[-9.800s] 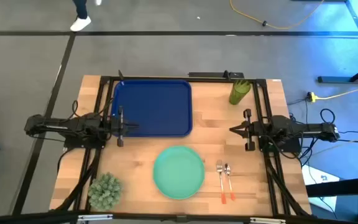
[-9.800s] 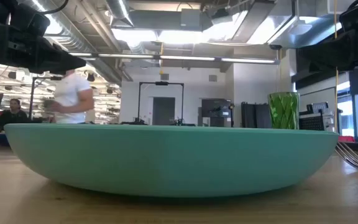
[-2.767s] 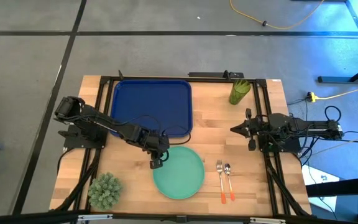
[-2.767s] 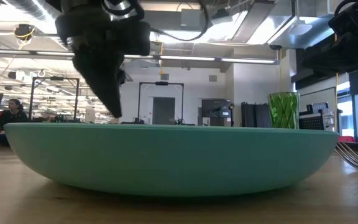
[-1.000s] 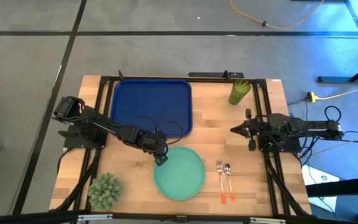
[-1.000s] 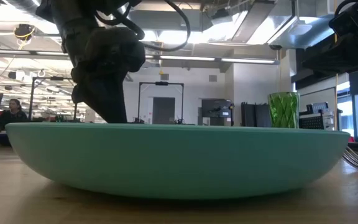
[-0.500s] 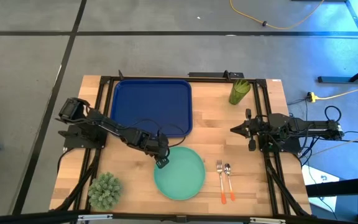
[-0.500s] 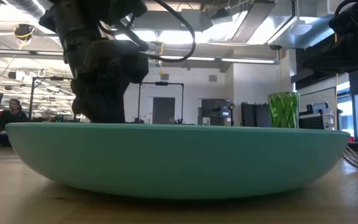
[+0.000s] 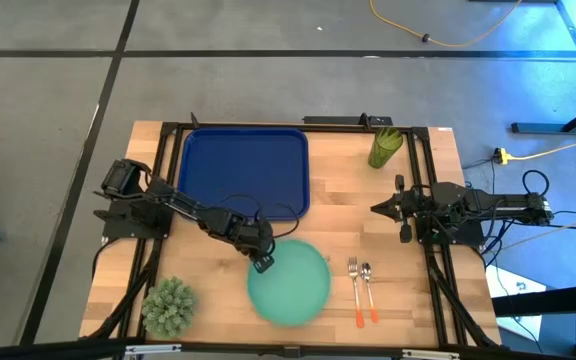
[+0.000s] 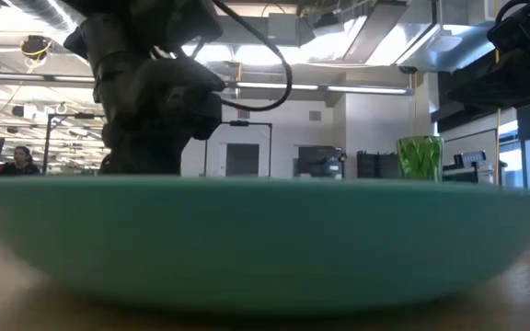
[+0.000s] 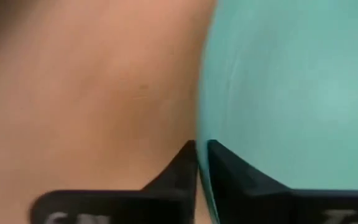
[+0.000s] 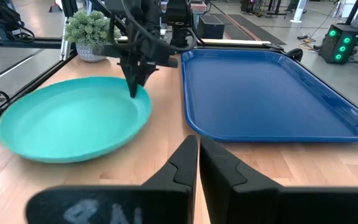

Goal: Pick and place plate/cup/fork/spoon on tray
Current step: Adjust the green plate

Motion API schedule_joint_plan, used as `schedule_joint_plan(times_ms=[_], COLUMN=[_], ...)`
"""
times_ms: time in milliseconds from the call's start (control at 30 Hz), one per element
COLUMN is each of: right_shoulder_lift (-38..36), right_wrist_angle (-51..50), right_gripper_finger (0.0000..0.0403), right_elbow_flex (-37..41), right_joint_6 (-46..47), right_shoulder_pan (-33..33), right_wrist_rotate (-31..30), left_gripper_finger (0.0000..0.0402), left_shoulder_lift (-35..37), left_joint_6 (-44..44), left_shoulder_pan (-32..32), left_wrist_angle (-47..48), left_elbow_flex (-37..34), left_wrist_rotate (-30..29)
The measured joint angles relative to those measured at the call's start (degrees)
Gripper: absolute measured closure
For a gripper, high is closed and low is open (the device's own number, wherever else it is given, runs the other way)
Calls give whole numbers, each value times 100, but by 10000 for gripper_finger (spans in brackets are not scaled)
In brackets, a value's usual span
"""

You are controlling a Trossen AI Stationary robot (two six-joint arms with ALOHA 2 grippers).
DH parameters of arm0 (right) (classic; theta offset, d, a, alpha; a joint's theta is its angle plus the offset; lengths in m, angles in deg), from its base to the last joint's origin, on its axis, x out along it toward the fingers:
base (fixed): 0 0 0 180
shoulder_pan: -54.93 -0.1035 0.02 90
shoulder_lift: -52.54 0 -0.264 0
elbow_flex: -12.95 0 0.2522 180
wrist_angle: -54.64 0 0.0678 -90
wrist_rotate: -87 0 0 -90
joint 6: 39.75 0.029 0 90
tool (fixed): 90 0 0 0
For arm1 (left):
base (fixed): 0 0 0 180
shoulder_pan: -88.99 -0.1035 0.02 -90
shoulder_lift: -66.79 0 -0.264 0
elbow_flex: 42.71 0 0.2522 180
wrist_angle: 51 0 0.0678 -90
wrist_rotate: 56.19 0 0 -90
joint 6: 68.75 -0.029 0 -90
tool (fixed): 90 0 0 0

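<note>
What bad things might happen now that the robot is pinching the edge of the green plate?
The left gripper holds the plate only by a thin bit of rim, so it might slip out. The fork and spoon lie just beside it; a swinging plate could knock them. It might also catch on the tray's raised rim.

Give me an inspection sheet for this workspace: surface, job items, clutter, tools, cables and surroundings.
Surface: wooden table in a black frame.
Job's things: tray holds nothing; plate on the wood near it; cup upright at the far edge; fork and spoon side by side beside the plate.
Clutter: spiky plant at a near corner.
Grippers: left tool closed on the plate's rim; right tool shut, waiting at its side.
Cables: yellow cable on the floor.
Surroundings: person far behind.
</note>
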Motion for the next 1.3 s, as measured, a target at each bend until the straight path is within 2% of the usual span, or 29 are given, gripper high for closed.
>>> schedule_joint_plan(times_ms=[300, 567, 667, 1067, 1300], right_shoulder_lift=[0, 0, 0, 33, 25], right_wrist_angle=[4, 7, 7, -50, -121], right_gripper_finger=[382, 382, 382, 382, 382], right_elbow_flex=[0, 0, 0, 0, 0], right_joint_6=[-4, -1, 0, -2, 2], right_shoulder_pan=[1, 0, 1, -1, 1], right_wrist_rotate=[0, -1, -2, -2, -4], left_gripper_finger=[398, 400, 400, 401, 400], left_shoulder_lift=[6, 144, 293, 692, 783], left_joint_6=[91, -300, -440, -1095, -1197], left_shoulder_pan=[4, 9, 9, 70, 109], left_wrist_angle=[198, 1039, 1630, 3009, 2988], left_elbow_flex=[-6, -14, -17, -38, -33], left_wrist_rotate=[566, 897, 848, 732, 692])
